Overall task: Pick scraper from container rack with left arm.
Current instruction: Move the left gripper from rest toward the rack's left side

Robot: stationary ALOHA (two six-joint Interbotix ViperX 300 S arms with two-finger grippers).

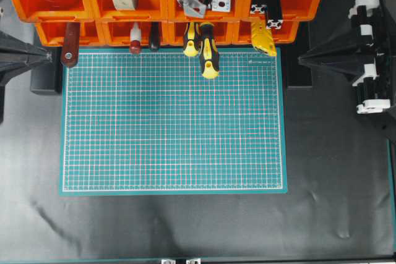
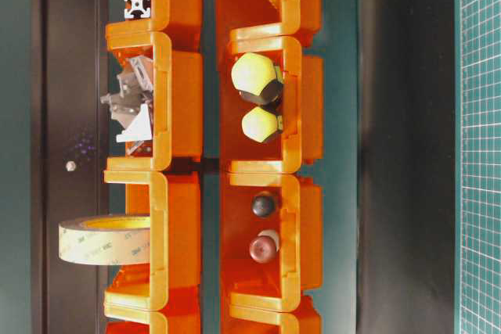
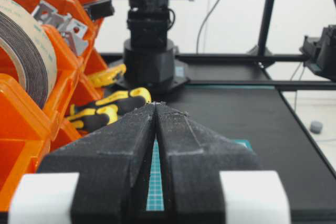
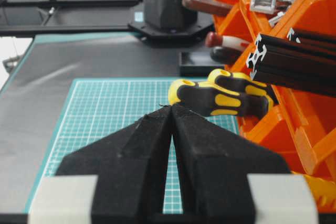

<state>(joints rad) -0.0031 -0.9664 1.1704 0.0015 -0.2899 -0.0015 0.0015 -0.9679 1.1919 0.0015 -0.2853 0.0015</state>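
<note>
Waiting at the start: no reach begun, both arms sitting parked at the frame edges in the overhead view. Container rack (image 1: 164,4) is spanning the top of the frame, bright orange bins in two rows, above the green cutting mat (image 1: 173,122). Left gripper (image 3: 156,109) is sitting with jaws pressed together, nothing held; right gripper (image 4: 171,111) likewise closed and empty. Scraper (image 1: 70,46) is poking out of the lower-row bin at upper left, reddish-brown wooden handle with metal eyelet hanging over the mat's corner, blade hidden inside the bin. Next move likely needs the left jaws opening, then travelling to that handle.
</note>
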